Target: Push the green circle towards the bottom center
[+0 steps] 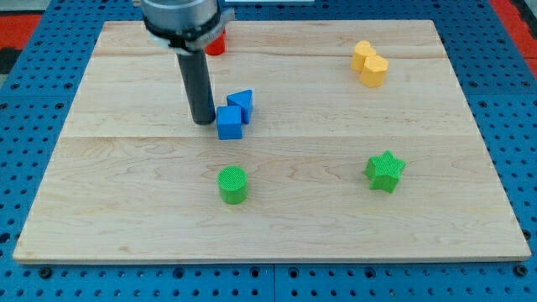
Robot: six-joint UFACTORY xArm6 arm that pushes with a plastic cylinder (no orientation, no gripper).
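The green circle (232,184) is a short upright cylinder on the wooden board (126,210), below the view's centre and a little to the left. My tip (202,122) rests on the board above and to the left of the green circle, about a block's width away from it. The tip stands just left of a blue cube (229,122), close to touching it.
A second blue block (242,104) sits against the blue cube at its upper right. A green star (385,171) lies at the right. A yellow block (369,64) is at the upper right. A red block (215,43) is partly hidden behind the arm at the top.
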